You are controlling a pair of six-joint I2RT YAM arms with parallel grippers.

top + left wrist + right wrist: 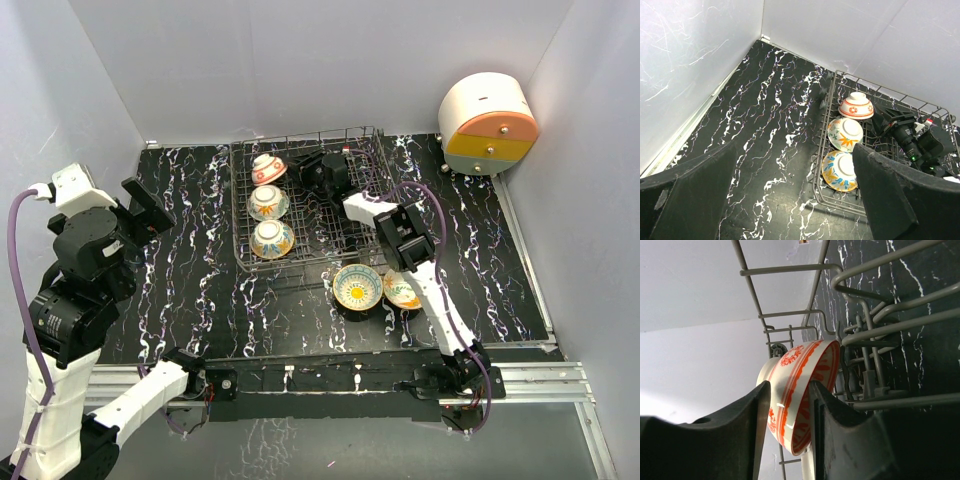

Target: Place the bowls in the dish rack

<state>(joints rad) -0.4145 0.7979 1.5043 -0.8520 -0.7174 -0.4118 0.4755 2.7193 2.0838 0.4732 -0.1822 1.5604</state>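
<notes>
The dark wire dish rack (240, 205) holds three bowls in its left column: a red-patterned bowl (268, 168) at the back, an orange-green one (268, 203) in the middle and a blue-yellow one (272, 239) in front. Two more bowls (357, 287) (401, 291) sit upright on the table in front of the rack. My right gripper (790, 405) reaches into the rack with the red bowl's (800, 390) rim between its parted fingers; a gap shows beside the left finger (740, 430). My left gripper (795, 200) hangs open over the table left of the rack (821, 150), holding nothing.
A round white, orange and yellow drawer unit (487, 125) stands at the back right corner. White walls close in the black marbled table (190, 270) on three sides. The right arm's forearm (410, 240) passes just to the right of the two bowls on the table.
</notes>
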